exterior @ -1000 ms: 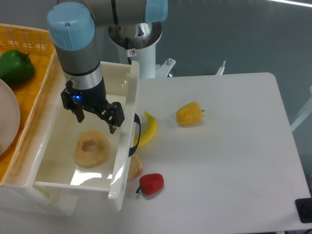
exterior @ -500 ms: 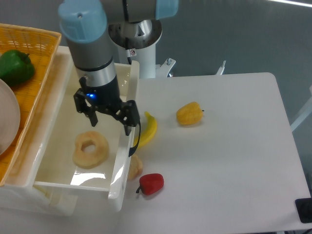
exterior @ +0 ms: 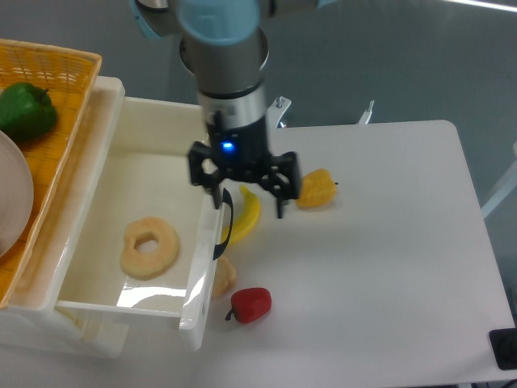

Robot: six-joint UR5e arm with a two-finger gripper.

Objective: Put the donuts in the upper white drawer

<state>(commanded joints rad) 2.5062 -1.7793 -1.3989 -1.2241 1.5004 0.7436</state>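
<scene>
1. The gripper hangs above the bench, just right of the drawer's front panel, with a blue light glowing on its body.
2. Its fingers are spread wide and hold nothing; one tip points down near the drawer handle, the other near the yellow pepper.
3. The banana lies on the bench below the gap between the fingers, partly hidden by the drawer's front panel and handle.
4. The drawer is pulled open on the left, a deep glossy white box with a black curved handle on its front.
5. One donut lies flat on the drawer floor, towards the front panel, its centre hole facing up.
6. A second donut sits on the bench outside the drawer, touching or just beside the front panel below the handle; only part of it shows.
7. A red pepper lies just beside that second donut, on its right.
8. The yellow pepper rests on the bench right of the gripper, well apart from the drawer.
9. An orange basket stands behind the drawer at the left edge, holding a green pepper and a white plate, which is cut off by the frame.
</scene>
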